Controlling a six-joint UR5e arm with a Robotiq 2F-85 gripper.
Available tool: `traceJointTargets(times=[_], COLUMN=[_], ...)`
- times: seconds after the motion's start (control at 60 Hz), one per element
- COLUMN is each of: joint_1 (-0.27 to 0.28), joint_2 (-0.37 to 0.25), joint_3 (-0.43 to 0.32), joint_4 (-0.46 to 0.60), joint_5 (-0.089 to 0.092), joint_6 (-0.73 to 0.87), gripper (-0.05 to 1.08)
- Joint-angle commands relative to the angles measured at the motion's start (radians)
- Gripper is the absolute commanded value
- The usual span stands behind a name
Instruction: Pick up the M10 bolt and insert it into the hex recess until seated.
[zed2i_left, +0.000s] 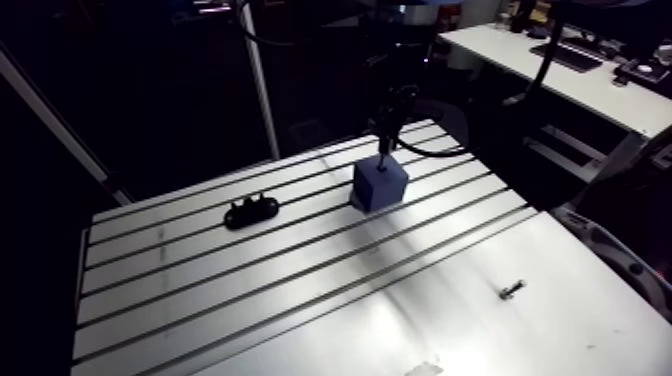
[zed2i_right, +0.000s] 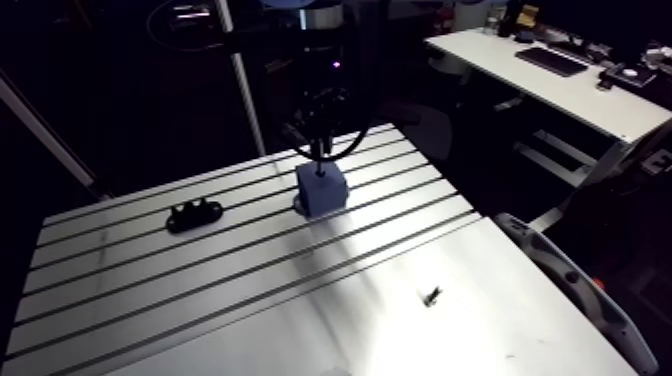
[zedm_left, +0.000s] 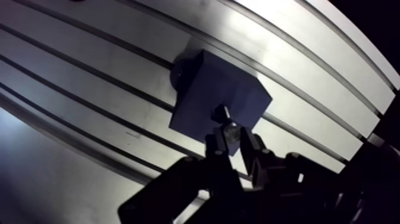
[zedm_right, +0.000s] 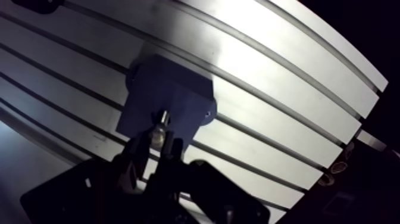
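Wrist view: the bolt (zedm_right: 158, 133) is clamped between the two fingers of the gripper (zedm_right: 156, 142). Its long axis stands upright, and its tip points down at the top face of the blue block (zedm_right: 178, 89) directly under it. The recess is hidden, so I judge the bolt not yet seated and the next push straight down.

I read the bench (zed2i_left: 300, 300) as bright silver-grey aluminium. Toward its far edge it carries a pattern of dark, parallel slot lines. Toward its near edge the surface is a plain, uniform silver.

The block (zed2i_left: 380, 185) on the striped zone is solid blue-violet, darker on its shaded sides.

The gripper (zedm_right: 156, 145) is black. The M10 bolt (zedm_right: 158, 132) pinched between its fingers shows pale silver.

The bracket (zed2i_left: 251, 212) on the striped zone is glossy black.

The small fastener (zed2i_left: 512, 290) on the plain zone is dark grey with a metallic glint.
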Motion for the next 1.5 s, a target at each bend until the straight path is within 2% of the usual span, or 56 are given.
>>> traceJointTargets(times=[0.017, 1.5], joint_1=[0.001, -0.001], joint_2=[-0.001, 0.003], joint_3=[0.000, 0.011], joint_4=[0.006, -0.003], joint_5=[-0.001, -0.002], joint_6=[-0.001, -0.001], gripper=[0.87, 0.87])
